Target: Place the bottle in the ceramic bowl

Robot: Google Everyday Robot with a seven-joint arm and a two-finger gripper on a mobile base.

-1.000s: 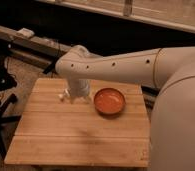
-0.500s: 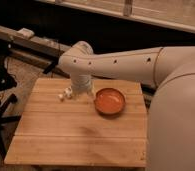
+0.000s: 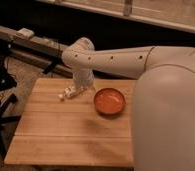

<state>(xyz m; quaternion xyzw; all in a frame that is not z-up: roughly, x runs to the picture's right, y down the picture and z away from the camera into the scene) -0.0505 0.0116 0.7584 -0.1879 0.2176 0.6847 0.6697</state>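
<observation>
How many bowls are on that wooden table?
1. The round orange ceramic bowl sits on the wooden table, right of its middle. The robot's end effector hangs left of it, by the small whitish plastic bottle. The arm may hide some tabletop.

The scene is dim and warm-toned. The brightest patch is a pale band of window [image 3: 166, 10] far behind the two-finger gripper [image 3: 75, 91], along the top edge. Soft light falls from above onto the smooth white robot arm [image 3: 116, 62], whose upper side glows while its underside goes dark. The gripper hangs in that shade, just beside the small whitish plastic bottle [image 3: 67, 93], which stands out pale. Near the gripper, the round ceramic bowl [image 3: 109, 101] shows a faint sheen on its glossy orange inside. The pale wooden table top [image 3: 66, 135] is evenly lit; the floor [image 3: 6, 100] beside it is a dim, speckled brown.
</observation>
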